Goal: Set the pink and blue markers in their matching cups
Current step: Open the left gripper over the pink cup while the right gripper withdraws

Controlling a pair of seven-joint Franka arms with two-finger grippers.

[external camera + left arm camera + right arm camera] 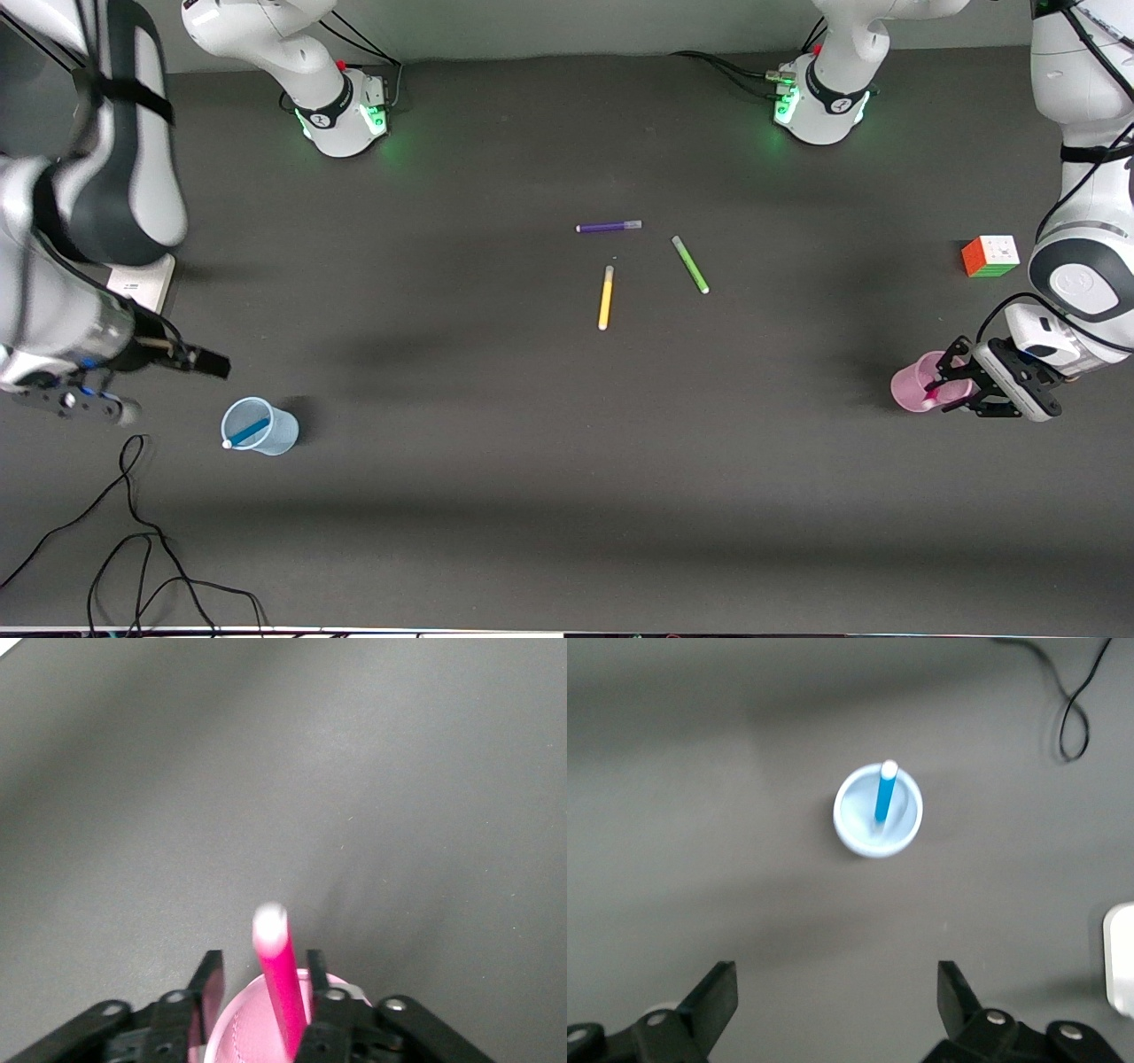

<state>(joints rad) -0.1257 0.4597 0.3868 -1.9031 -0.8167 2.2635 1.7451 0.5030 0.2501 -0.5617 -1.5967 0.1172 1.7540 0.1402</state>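
Illumination is even and moderately bright, from overhead. The dark counter (567, 496) carries broad, soft-edged arm shadows as bands across its width; no glare on it. Green indicator glow spills at both arm bases. In the front view the right arm (89, 204) shows motion smear. The left wrist view is soft: the pink marker (282, 988) has a blown-out, blurred tip. The right wrist view is mildly defocused, the blue cup (878, 811) hazy-edged.
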